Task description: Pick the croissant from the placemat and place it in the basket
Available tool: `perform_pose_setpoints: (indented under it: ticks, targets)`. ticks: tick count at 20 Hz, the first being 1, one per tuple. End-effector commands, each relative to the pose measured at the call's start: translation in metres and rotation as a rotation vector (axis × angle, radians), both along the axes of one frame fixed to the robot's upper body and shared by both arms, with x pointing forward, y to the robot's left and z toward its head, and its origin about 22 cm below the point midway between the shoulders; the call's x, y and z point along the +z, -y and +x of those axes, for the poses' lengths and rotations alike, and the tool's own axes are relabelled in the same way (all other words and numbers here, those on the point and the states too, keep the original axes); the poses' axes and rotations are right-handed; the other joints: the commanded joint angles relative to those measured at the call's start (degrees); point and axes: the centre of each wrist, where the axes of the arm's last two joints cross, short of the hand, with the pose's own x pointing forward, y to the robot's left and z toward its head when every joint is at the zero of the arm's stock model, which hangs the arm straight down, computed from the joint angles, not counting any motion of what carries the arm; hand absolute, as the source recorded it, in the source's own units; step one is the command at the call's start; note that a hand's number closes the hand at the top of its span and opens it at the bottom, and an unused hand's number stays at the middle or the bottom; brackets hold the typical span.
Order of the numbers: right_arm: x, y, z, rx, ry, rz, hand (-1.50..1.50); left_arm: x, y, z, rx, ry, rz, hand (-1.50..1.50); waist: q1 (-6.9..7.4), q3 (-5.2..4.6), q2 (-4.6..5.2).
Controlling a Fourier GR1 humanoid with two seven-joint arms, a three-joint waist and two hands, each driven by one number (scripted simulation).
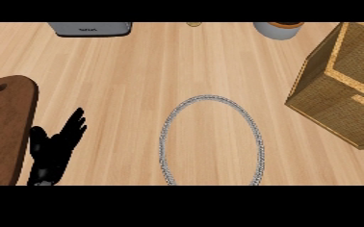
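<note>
Left hand (47,155), fingers (71,127) spread, rests near the placemat (164,139), basket (332,89) well apart beyond.

Counter (142,72) with basket (328,94), placemat (162,143), board (14,125)

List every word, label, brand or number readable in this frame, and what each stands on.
Small dark marking on the front of the grey appliance at the counter's far edge: too blurred to read.
No text shows on the basket, the placemat or the brown board.

Matt wood counter (142,77), woven wicker basket (332,96), placemat (162,139) perhaps bead-edged.
</note>
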Motion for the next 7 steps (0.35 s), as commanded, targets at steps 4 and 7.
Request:
perform_pose_setpoints:
  ticks: [4,7]
  targets:
    - [0.013,0.029,-0.065,-0.133,0.126,0.030,-1.50,-0.025,-0.020,-0.031,0.052,-0.151,0.000,0.00,-1.14,-0.74,0.37]
    - [0.004,0.026,-0.096,-0.124,0.078,0.029,-1.50,-0.028,0.001,-0.021,0.061,-0.164,-0.022,0.00,-1.69,-0.75,0.39]
